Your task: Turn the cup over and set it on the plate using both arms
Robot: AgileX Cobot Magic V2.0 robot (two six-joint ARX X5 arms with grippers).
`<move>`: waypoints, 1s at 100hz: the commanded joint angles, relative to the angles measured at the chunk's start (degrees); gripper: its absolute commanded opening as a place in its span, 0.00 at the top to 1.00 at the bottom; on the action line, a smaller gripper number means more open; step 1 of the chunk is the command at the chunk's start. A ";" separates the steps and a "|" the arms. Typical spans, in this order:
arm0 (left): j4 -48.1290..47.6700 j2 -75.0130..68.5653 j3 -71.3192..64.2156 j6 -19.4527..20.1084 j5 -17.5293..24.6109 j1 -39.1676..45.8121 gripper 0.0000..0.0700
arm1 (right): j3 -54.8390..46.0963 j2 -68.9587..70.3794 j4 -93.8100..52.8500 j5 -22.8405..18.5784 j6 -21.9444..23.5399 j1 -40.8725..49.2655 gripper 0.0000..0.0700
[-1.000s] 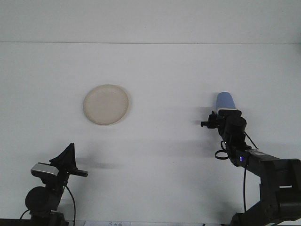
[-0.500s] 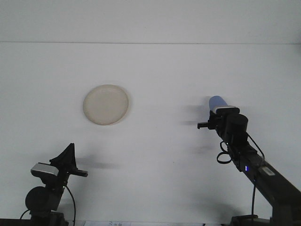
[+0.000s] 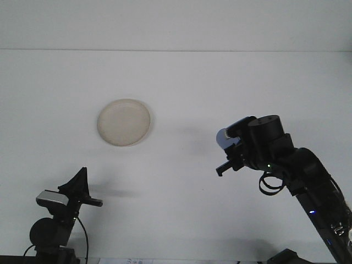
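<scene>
A round cream plate (image 3: 124,122) lies flat on the white table, left of the middle. My right gripper (image 3: 228,144) is lifted above the table right of centre and is shut on a blue cup (image 3: 223,137), of which only a small part shows past the fingers, tipped toward the left. The right arm's wrist (image 3: 267,142) hides the rest of the cup. My left gripper (image 3: 81,184) rests low at the bottom left, well short of the plate, with nothing in it.
The white table (image 3: 181,82) stretches back to a pale wall. The right arm's black links (image 3: 322,192) run down to the bottom right corner.
The right arm has lifted the blue cup and carried it left and toward the camera, turning the wrist so the cup tips sideways. The left arm has not moved.
</scene>
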 commanded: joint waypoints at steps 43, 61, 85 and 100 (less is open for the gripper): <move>0.57 -0.04 -1.09 -0.15 0.24 0.00 0.98 | 2.49 17.79 -13.03 0.33 -2.19 17.99 1.00; 0.57 -0.04 -1.09 -0.15 0.24 0.00 0.98 | 2.51 21.66 -12.11 0.28 -2.27 22.34 1.00; 0.57 -0.04 -1.09 -0.15 0.24 0.00 0.98 | 2.51 24.68 -12.11 0.33 -2.32 24.57 1.00; 0.57 -0.04 -1.09 -0.15 0.24 0.00 0.98 | 2.51 26.51 -12.26 0.28 -2.32 24.61 1.00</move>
